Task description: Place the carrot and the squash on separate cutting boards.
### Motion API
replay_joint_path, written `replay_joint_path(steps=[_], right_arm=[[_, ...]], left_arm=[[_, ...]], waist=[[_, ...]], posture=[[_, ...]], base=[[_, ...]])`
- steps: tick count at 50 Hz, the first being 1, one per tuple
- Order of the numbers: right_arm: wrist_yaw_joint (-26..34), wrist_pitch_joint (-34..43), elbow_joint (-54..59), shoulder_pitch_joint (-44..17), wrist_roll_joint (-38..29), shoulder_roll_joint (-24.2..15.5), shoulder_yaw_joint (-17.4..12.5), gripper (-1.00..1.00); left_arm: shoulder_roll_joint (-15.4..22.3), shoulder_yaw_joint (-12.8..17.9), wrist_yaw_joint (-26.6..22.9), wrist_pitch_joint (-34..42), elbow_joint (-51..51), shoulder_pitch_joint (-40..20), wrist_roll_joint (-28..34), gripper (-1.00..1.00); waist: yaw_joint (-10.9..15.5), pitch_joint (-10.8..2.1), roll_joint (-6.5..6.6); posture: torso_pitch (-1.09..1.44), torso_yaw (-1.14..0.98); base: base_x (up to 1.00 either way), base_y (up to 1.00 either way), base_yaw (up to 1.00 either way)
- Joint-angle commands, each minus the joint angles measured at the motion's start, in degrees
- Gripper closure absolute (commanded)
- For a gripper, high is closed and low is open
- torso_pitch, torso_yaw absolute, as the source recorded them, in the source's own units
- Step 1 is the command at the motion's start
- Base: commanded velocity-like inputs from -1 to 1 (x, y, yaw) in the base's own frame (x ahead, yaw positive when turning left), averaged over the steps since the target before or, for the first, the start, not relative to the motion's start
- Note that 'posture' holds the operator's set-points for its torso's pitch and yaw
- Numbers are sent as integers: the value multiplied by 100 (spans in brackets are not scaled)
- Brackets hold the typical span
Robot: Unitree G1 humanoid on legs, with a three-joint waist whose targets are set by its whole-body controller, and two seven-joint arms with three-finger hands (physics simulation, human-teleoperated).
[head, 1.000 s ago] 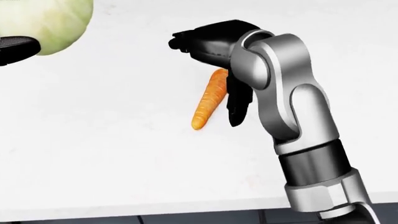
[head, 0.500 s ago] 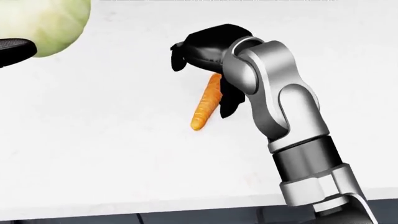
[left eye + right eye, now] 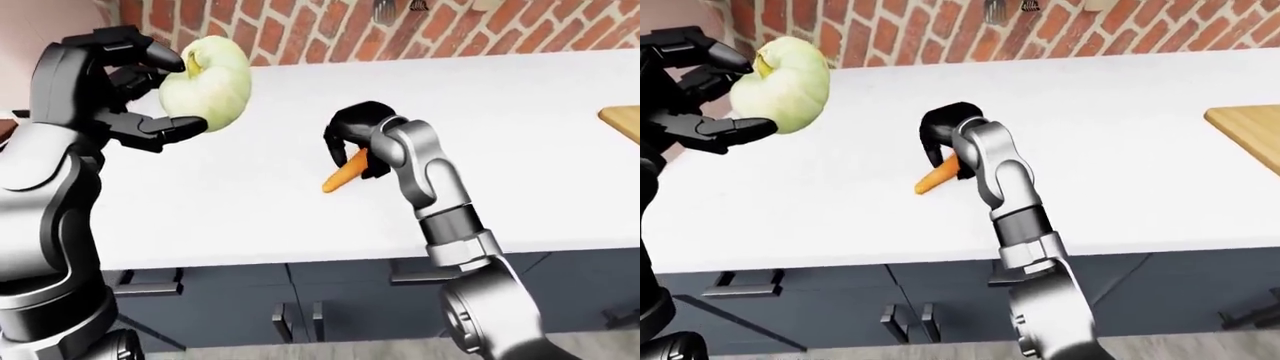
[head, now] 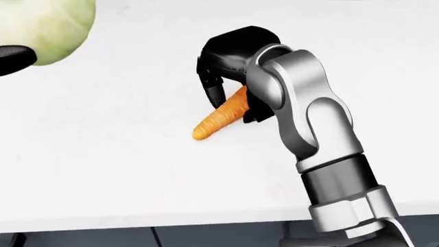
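Note:
An orange carrot [image 4: 218, 117] lies on the white counter [image 3: 530, 120], its tip pointing to the lower left in the head view. My right gripper [image 4: 234, 98] bends down over the thick end, black fingers [image 4: 211, 85] curled on both sides of it, shut on the carrot. The pale green round squash [image 3: 208, 84] is held up above the counter's left part, with my left gripper [image 3: 175, 88] shut on it. In the head view only the squash's lower part shows at the top left corner.
A wooden cutting board [image 3: 1250, 131] lies at the counter's right end, cut off by the right-eye view's edge. A brick wall [image 3: 300, 30] runs behind the counter. Dark cabinet drawers [image 3: 300, 300] stand under the counter's near edge.
My right hand has lowered and its fingers have closed round the carrot's thick end. The carrot has swung so its tip points more to the left. The squash stays held up.

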Motion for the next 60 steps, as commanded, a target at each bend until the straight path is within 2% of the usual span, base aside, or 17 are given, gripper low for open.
replay_joint_path(steps=[1, 11, 21, 24, 36, 37, 38, 39, 40, 45, 46, 47, 49, 51, 57, 59, 60], right_arm=[[298, 9, -150, -92, 26, -58, -44, 100], [1012, 191, -1427, 17, 136, -245, -229, 100], [1741, 749, -2423, -166, 362, -444, -395, 100], [1747, 783, -2452, -175, 365, -468, -393, 100], [1603, 854, -2419, -316, 349, -547, -425, 100], [1518, 870, -2365, -355, 315, -556, -426, 100], [1478, 905, -2334, -384, 315, -545, -433, 100], [1415, 915, -2285, -419, 314, -548, -434, 100], [1398, 917, -2288, -422, 316, -549, -425, 100], [1285, 942, -2197, -431, 289, -553, -421, 100], [1279, 971, -2203, -416, 285, -543, -421, 100], [1269, 974, -2203, -404, 286, -549, -419, 100], [1280, 985, -2208, -417, 289, -553, -416, 100], [1261, 987, -2180, -429, 291, -559, -419, 100], [1243, 1018, -2063, -600, 373, -636, -472, 100], [1263, 1037, -2077, -635, 406, -667, -481, 100], [1258, 1040, -2089, -617, 411, -670, -476, 100]], left_arm=[[100, 116, 60, -216, -172, -199, -12, 39], [116, 122, 79, -102, -271, -235, -34, 40], [198, 105, 100, 91, -365, -408, -80, 40], [202, 96, 104, 111, -378, -424, -88, 40], [180, 86, 110, 155, -459, -402, -81, 38], [177, 86, 109, 148, -456, -397, -78, 38], [175, 85, 109, 140, -442, -400, -73, 38], [171, 84, 109, 148, -455, -397, -74, 39], [168, 83, 106, 156, -469, -390, -76, 39], [144, 73, 100, 109, -438, -366, -50, 38], [141, 74, 95, 91, -440, -352, -42, 38], [148, 87, 94, 82, -420, -364, -40, 39], [152, 84, 95, 94, -426, -372, -41, 39], [154, 77, 92, 91, -426, -379, -38, 40], [180, 84, 86, 122, -410, -439, -40, 40], [186, 83, 88, 122, -414, -446, -43, 40], [181, 77, 88, 108, -414, -437, -40, 40]], waist=[[-21, -133, 41], [-27, -137, 23], [-78, -53, 16], [-31, -237, 47], [-8, -172, 97], [-7, -232, 93], [-23, -39, 71], [-19, -43, 94], [-12, 149, 51], [13, 122, -11], [50, 30, -35], [38, 48, 44], [46, -34, 251], [98, -106, 279], [214, -59, 45], [247, -92, -154], [262, -141, -367]], posture=[[0, 0], [0, 0], [0, 0], [0, 0], [0, 0], [0, 0], [0, 0], [0, 0], [0, 0], [0, 0], [0, 0], [0, 0], [0, 0], [0, 0], [0, 0], [0, 0], [0, 0]], base=[[0, 0, 0], [0, 0, 0], [0, 0, 0], [-43, 0, 0], [-52, 0, 0], [-21, 0, 0], [-3, 0, 0], [0, -5, 0], [0, 0, 0], [0, 0, 0], [0, -41, 0], [0, -66, 0], [0, -68, 0], [0, -69, 0], [0, -70, 0], [0, -70, 0], [0, -70, 0]])
